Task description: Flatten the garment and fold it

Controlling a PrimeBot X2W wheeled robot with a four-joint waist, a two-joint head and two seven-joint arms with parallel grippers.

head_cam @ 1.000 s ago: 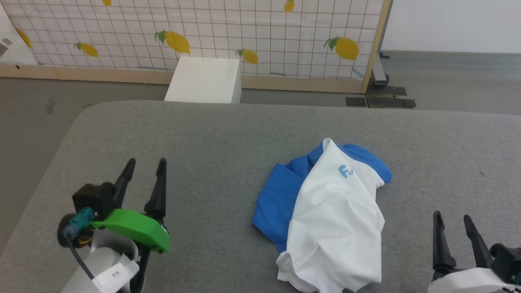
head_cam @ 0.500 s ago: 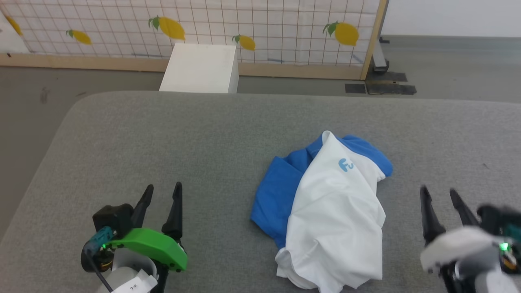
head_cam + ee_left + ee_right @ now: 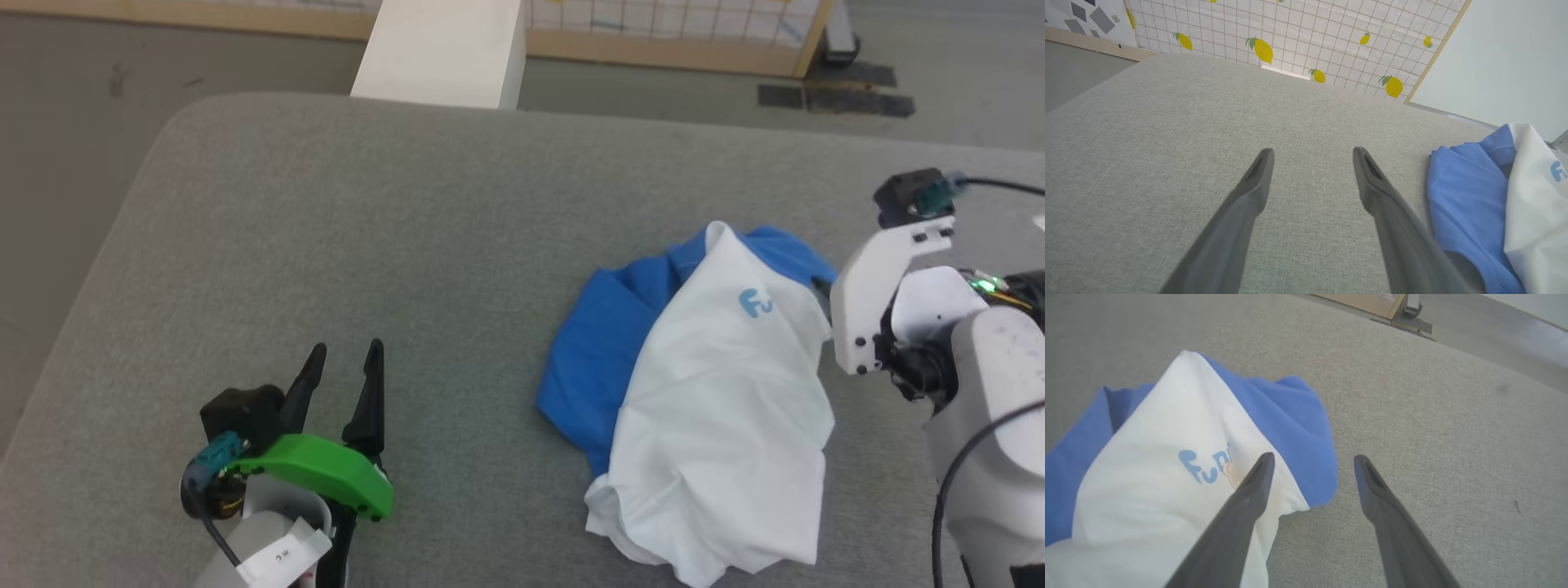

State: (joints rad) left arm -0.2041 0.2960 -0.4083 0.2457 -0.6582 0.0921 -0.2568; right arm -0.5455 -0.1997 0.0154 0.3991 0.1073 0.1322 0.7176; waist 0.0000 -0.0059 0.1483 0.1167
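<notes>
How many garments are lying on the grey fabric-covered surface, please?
1: a crumpled white cotton T-shirt with blue sleeves, right of centre on the grey fabric-covered surface, beside the right gripper. Anything beneath it would be hidden.

In the right wrist view, a finger [image 3: 1237,514] of the right pincer [image 3: 1312,457] is just to the right of the blue word on the garment [image 3: 1147,490], and the garment runs off the left and bottom edges. At the top of the head view, the white box [image 3: 441,49] is cut off.
</notes>
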